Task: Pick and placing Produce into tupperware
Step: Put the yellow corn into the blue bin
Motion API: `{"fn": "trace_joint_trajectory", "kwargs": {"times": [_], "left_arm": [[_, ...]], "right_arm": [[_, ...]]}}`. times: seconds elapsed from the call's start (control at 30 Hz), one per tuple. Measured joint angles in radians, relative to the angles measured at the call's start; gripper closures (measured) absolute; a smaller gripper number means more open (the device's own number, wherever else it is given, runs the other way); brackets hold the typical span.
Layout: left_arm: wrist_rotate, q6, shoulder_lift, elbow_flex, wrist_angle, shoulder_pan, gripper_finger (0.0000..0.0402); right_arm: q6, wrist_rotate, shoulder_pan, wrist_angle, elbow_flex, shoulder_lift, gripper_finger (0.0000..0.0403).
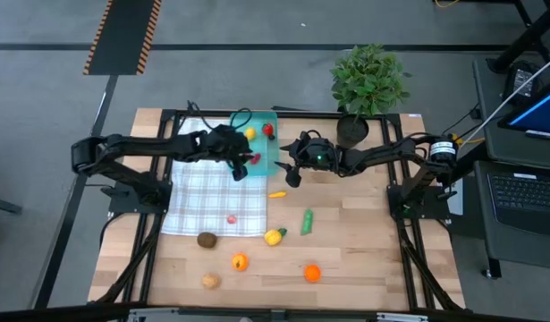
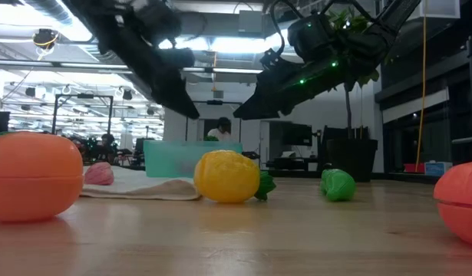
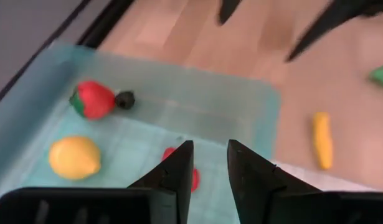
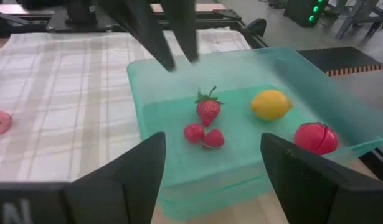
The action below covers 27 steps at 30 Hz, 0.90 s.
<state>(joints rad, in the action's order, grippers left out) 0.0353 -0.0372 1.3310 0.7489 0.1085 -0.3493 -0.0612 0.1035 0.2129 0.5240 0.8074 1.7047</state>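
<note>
Two dark arms reach in over the wooden table, the biggest thing in sight, with a white checked cloth spread on its left half. At the cloth's far right corner sits the teal tupperware. At the table's far edge stands a potted plant.

Left gripper hangs over the tupperware's near side, its fingers a narrow gap apart and holding nothing, with a small red piece just below them. Right gripper waits just beside the tupperware's right wall, fingers spread wide and empty.

Inside the tupperware lie a yellow lemon, a red tomato, a strawberry and two small red pieces touching each other.

Loose produce stays on the table: a green piece, a yellow pepper, two orange fruits, a brown one, a tan one, a yellow-orange sliver, and a pink piece on the cloth
</note>
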Motion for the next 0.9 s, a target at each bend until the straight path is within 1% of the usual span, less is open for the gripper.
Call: {"fn": "trace_joint_trajectory", "kwargs": {"times": [0.1,0.23,0.33,0.4,0.5,0.57,0.63,0.73,0.9], "left_arm": [[0.000,0.001,-0.066,-0.040,-0.054,0.039,0.0312],[0.000,0.008,-0.153,-0.151,-0.219,0.114,0.0321],[0.010,0.029,-0.215,-0.233,-0.328,0.179,0.0329],[0.046,0.035,-0.260,-0.283,-0.371,0.227,0.0335],[0.130,0.035,-0.313,-0.338,-0.434,0.310,0.0342],[0.166,0.035,-0.345,-0.375,-0.461,0.365,0.0347],[0.181,0.030,-0.363,-0.406,-0.516,0.413,0.0352],[0.187,0.016,-0.378,-0.443,-0.596,0.474,0.0359],[0.187,0.033,-0.364,-0.453,-0.595,0.532,0.0371]], "right_arm": [[-0.007,0.000,-0.015,-0.037,0.000,-0.035,0.0139],[-0.040,-0.001,-0.049,-0.038,-0.018,-0.090,0.0139],[-0.027,0.000,-0.073,-0.023,-0.061,-0.128,0.0139],[-0.027,0.002,-0.092,0.011,-0.102,-0.151,0.0139],[-0.021,-0.002,-0.128,0.121,-0.183,-0.194,0.0139],[-0.024,-0.019,-0.158,0.199,-0.241,-0.219,0.0139],[-0.032,-0.033,-0.188,0.246,-0.284,-0.235,0.0139],[-0.024,-0.046,-0.225,0.259,-0.325,-0.256,0.0139],[0.005,-0.047,-0.262,0.254,-0.341,-0.254,0.0139]]}}
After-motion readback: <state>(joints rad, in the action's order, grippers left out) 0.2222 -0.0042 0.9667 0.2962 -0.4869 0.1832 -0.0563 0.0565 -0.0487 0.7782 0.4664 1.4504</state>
